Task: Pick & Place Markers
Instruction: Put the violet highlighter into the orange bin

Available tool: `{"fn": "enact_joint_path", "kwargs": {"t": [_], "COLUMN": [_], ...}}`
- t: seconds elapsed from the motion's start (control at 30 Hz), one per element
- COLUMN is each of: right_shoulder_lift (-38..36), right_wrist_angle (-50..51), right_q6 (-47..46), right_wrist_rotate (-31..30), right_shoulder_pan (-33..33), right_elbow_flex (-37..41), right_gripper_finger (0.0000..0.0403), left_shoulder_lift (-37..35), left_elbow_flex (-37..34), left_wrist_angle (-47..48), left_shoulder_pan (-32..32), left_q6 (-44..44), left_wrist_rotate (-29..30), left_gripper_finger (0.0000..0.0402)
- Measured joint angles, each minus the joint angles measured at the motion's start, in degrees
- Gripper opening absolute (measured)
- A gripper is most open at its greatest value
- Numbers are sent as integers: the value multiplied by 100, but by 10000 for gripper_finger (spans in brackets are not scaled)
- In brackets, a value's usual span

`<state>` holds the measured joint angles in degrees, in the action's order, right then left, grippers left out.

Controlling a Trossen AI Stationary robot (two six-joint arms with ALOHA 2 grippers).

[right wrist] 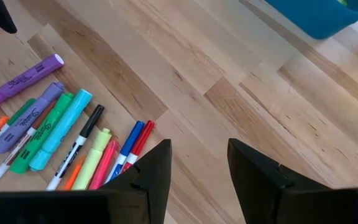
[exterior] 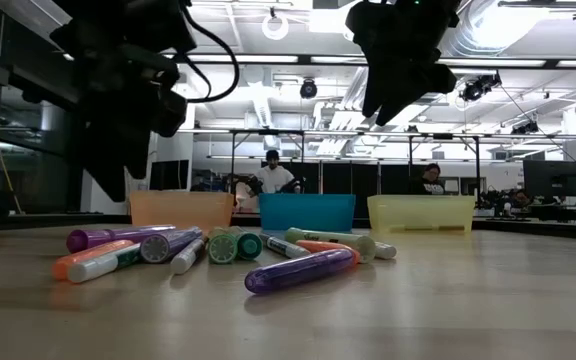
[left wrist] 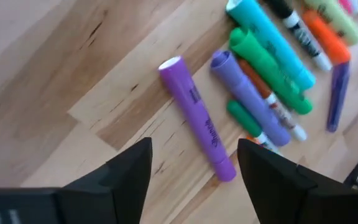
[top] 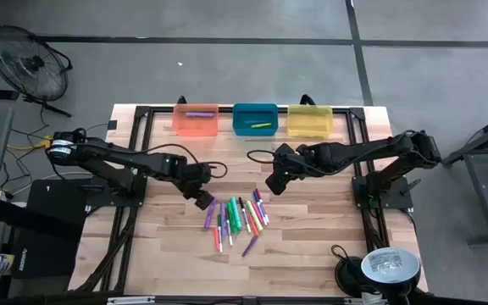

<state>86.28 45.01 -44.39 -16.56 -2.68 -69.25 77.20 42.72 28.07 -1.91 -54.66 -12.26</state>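
Markers (top: pixel 237 219) loose on table (top: pixel 312 246), three bins (top: pixel 255 119); both grippers' fingers (left wrist: pixel 129 171) apart, empty.

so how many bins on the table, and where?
3, in a row along the far edge: orange bin on the left, blue bin in the middle, yellow bin on the right. None look hidden.

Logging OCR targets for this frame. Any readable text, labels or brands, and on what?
None reads with certainty.
Purple marker beside the pile: dark script printed along its barrel, too blurred to read; also unreadable in the right wrist view.
White-barrelled markers in the pile: black print, illegible.
Green marker: dark lettering, illegible.
Orange bin, blue bin, yellow bin: no label visible.
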Motion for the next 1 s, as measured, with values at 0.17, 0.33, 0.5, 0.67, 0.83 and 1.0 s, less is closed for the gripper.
{"fn": "enact_joint_path", "kwargs": {"t": [0.17,0.33,0.5,0.67,0.83,1.0], "right_shoulder_lift": [0,0,0,0,0,0], "right_wrist_angle": [0,0,0,4,12,13], "right_q6": [95,100,143,203,226,321], "right_wrist_rotate": [0,0,0,2,16,44], "right_shoulder_pan": [0,0,0,0,0,1], "right_elbow_flex": [0,0,0,1,2,2], "right_gripper_finger": [146,146,145,147,145,147], "left_shoulder_lift": [-1,-1,108,316,688,1116], "left_elbow_flex": [0,4,218,579,825,1112], "left_wrist_angle": [-72,-69,108,698,856,1010], "left_shoulder_pan": [-2,-42,-349,-629,-755,-802], "left_q6": [-469,-780,-1068,-1456,-1614,-1725], "left_wrist_rotate": [313,550,937,1328,1326,1331], "left_gripper_finger": [236,237,237,237,237,237]}}
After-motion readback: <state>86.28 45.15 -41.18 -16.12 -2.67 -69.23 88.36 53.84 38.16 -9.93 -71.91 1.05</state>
